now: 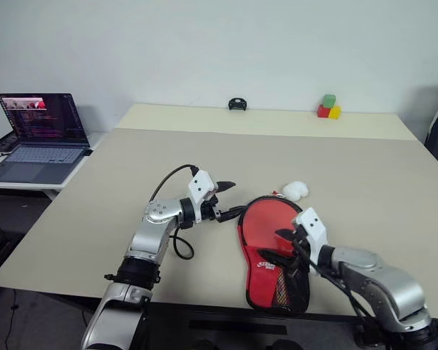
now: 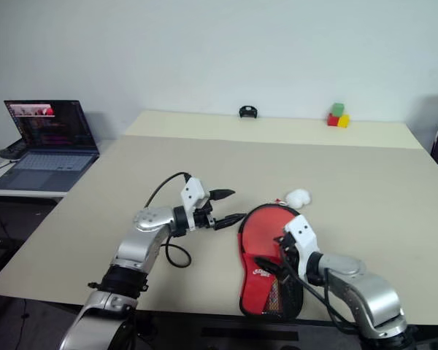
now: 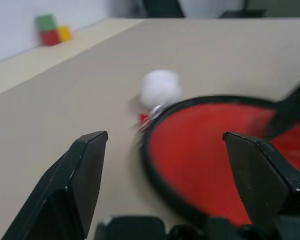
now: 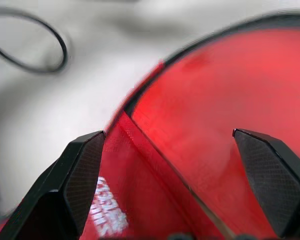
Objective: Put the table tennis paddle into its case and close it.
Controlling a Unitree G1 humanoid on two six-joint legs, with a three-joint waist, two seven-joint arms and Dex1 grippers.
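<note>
- Near the front edge of the table point(image 1: 95, 182), the case point(image 1: 270, 251) is lying flat, red side up, its narrow end pointing at the robot
- The white charm point(image 1: 295, 190) is resting just beyond the round end
- The left gripper point(image 1: 230, 198) is hovering just beside the rim of the case, jaws spread and holding nothing
- The right gripper point(image 1: 283, 245) is hanging over the case's red face, jaws wide apart and empty too
- Whether the paddle is lying inside I cannot tell; no separate bat is showing on the table
- Judging by this, the closing step is coming: next, one gripper pinning the case while the other is finding the zip pull
</note>
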